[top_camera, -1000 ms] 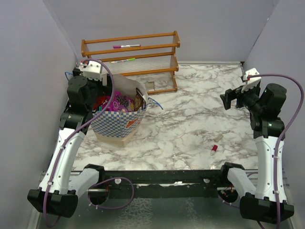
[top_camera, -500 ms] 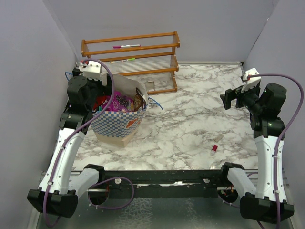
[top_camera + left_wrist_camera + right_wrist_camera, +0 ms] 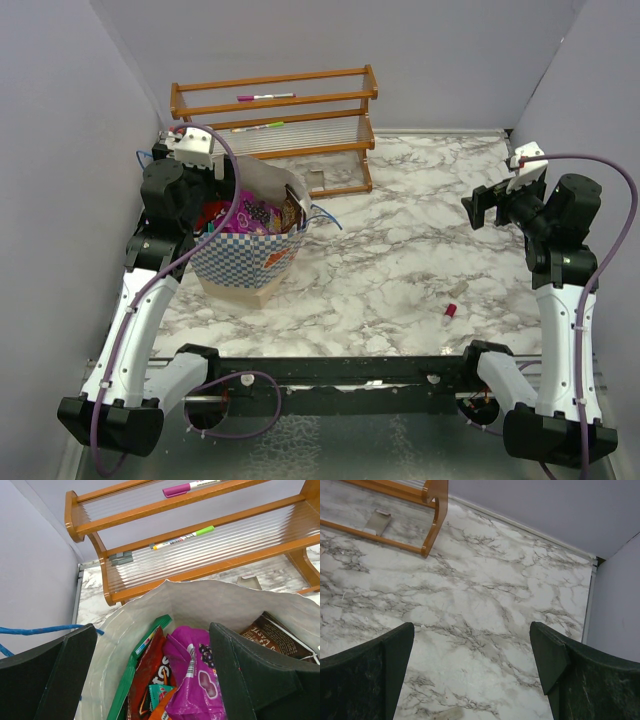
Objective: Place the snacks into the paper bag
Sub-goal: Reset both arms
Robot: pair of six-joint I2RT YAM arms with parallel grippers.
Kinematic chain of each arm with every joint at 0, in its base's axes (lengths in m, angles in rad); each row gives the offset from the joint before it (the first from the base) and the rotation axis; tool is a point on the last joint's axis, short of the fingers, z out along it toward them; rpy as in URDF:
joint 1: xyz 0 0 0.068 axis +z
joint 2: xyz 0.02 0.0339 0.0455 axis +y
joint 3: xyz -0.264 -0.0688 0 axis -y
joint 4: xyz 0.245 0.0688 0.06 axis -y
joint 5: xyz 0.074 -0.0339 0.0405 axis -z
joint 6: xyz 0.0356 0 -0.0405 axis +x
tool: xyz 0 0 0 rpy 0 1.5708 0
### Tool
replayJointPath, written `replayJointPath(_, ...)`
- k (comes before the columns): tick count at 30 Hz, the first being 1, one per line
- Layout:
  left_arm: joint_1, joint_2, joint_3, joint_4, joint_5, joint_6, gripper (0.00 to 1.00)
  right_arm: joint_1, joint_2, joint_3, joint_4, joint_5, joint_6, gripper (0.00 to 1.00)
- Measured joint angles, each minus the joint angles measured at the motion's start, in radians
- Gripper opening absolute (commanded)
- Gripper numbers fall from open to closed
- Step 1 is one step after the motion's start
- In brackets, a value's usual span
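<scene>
Left gripper [image 3: 152,650] jaws wide apart, hanging over the paper bag [image 3: 245,262] mouth. Right gripper [image 3: 472,635] spread too, over the marble table [image 3: 400,250]. Bag stands upright far left, just in front of the wooden rack [image 3: 300,110]. Inside: magenta pack [image 3: 192,680], red Doritos [image 3: 150,670], brown bag [image 3: 270,637], green packet [image 3: 131,680] on edge, teal pack [image 3: 160,692]. Red cap [image 3: 451,311] lies well apart, right side.

I can read only white letters ending "tos" on the red packet [image 3: 149,674]; the brown bag [image 3: 274,639] has blurred print.
</scene>
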Motion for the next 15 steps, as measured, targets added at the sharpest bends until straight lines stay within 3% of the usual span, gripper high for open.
replayJointPath(15,0.0,0.0,0.0,-0.007,0.0,0.0,0.97,0.0,0.003,0.0,0.0,-0.011,0.0,1.0)
